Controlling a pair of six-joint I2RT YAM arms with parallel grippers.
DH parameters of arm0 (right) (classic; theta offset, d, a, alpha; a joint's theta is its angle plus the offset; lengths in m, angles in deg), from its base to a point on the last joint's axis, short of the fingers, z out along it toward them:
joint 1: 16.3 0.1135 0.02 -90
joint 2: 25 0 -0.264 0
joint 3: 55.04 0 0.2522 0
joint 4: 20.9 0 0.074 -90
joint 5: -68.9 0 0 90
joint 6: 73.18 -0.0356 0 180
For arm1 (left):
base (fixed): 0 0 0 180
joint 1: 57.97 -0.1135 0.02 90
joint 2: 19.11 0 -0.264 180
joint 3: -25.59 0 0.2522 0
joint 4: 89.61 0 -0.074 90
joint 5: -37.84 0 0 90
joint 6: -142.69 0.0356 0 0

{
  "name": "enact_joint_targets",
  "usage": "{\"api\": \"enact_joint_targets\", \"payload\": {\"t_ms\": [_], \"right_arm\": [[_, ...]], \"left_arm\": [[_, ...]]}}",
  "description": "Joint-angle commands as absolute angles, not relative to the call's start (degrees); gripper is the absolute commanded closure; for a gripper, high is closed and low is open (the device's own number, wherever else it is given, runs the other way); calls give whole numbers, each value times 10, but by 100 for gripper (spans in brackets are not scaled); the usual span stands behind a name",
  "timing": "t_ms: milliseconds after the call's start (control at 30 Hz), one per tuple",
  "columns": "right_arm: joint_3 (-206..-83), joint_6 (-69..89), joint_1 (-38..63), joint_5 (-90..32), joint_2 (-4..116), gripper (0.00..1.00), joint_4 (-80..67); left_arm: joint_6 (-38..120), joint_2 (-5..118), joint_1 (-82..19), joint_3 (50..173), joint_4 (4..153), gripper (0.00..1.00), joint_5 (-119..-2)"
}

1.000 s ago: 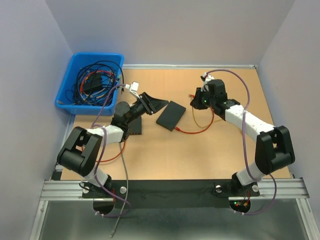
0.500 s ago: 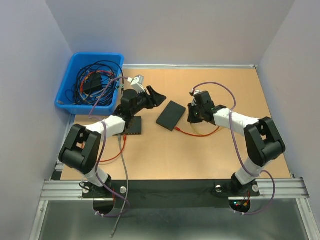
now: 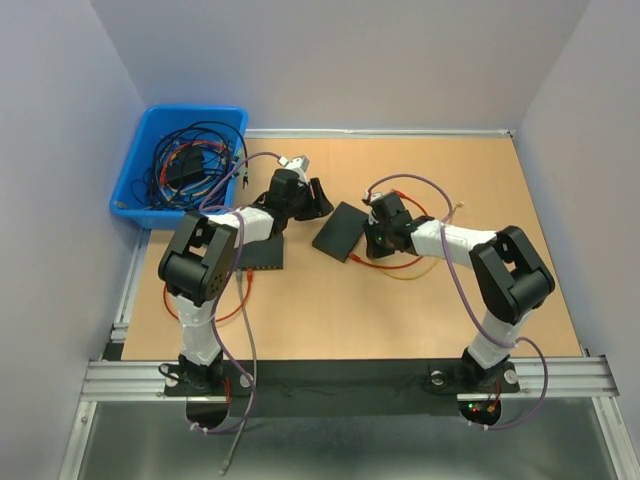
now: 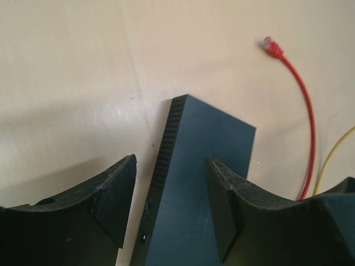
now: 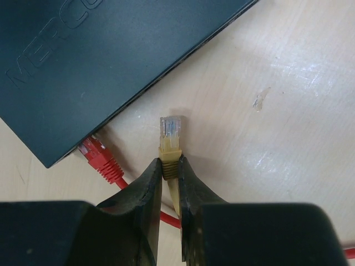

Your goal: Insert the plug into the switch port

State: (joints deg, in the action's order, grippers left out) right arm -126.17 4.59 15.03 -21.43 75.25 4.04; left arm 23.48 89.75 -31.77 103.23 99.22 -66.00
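Note:
The black switch (image 3: pixel 341 230) lies flat mid-table; it also shows in the left wrist view (image 4: pixel 199 183) and the right wrist view (image 5: pixel 105 61). My right gripper (image 5: pixel 170 166) is shut on the yellow cable's plug (image 5: pixel 170 136), whose clear tip points toward the switch's port side, a short gap away. A red plug (image 5: pixel 99 155) sits in a port at the switch's near corner. My left gripper (image 4: pixel 169 208) is open, its jaws straddling the switch's far left edge without touching. In the top view the left gripper (image 3: pixel 312 200) and right gripper (image 3: pixel 372 232) flank the switch.
A blue bin (image 3: pixel 185 165) of tangled cables stands at the back left. A second black device (image 3: pixel 263 255) lies under the left arm. The red cable (image 3: pixel 395 264) and yellow cable (image 3: pixel 420 270) loop on the table right of the switch.
My right gripper has moved left and down to the switch's right edge with the yellow plug. My left gripper has come down to the switch's far left edge.

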Motion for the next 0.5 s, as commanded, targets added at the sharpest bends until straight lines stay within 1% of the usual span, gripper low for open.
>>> {"api": "enact_joint_targets", "payload": {"t_ms": [0, 167, 467], "right_arm": [[-1287, 57, 161, -196, 770, 100, 47], [-1309, 64, 172, -191, 789, 99, 57], [-1339, 75, 189, -183, 811, 100, 81]], "left_arm": [[260, 907, -313, 1054, 979, 37, -678], [285, 926, -308, 1062, 982, 37, -700], [312, 950, -293, 1085, 961, 37, -696]]}}
